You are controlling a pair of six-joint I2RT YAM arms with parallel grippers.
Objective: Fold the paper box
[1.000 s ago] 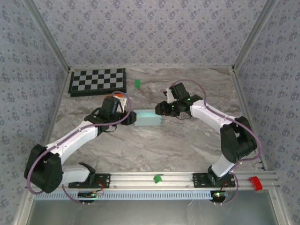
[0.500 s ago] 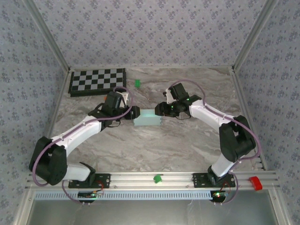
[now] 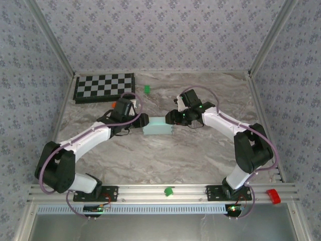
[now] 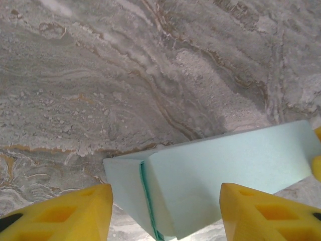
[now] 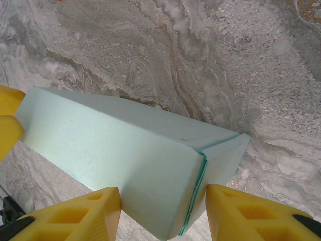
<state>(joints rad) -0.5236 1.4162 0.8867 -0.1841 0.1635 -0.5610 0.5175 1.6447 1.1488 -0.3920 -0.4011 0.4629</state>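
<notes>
The paper box (image 3: 157, 125) is a pale light-blue closed rectangular box lying on the marble table between both arms. My left gripper (image 3: 143, 120) is at its left end. In the left wrist view the box (image 4: 225, 165) runs between the yellow fingertips (image 4: 70, 211); the left gripper (image 4: 165, 191) stands open, with a thin gap at the left finger. My right gripper (image 3: 173, 117) is at the box's right end. In the right wrist view the right gripper (image 5: 163, 193) is shut on the box (image 5: 110, 150), with both pads against its sides next to the end flap seam.
A black-and-white checkerboard (image 3: 104, 88) lies at the back left, with a small green piece (image 3: 147, 89) to its right. Another green piece (image 3: 169, 191) and a red part (image 3: 272, 196) sit on the front rail. Patterned walls close in the table on three sides.
My left arm has swung right and slightly back, bringing its gripper over the box's left end. The right arm and the box have stayed put.
</notes>
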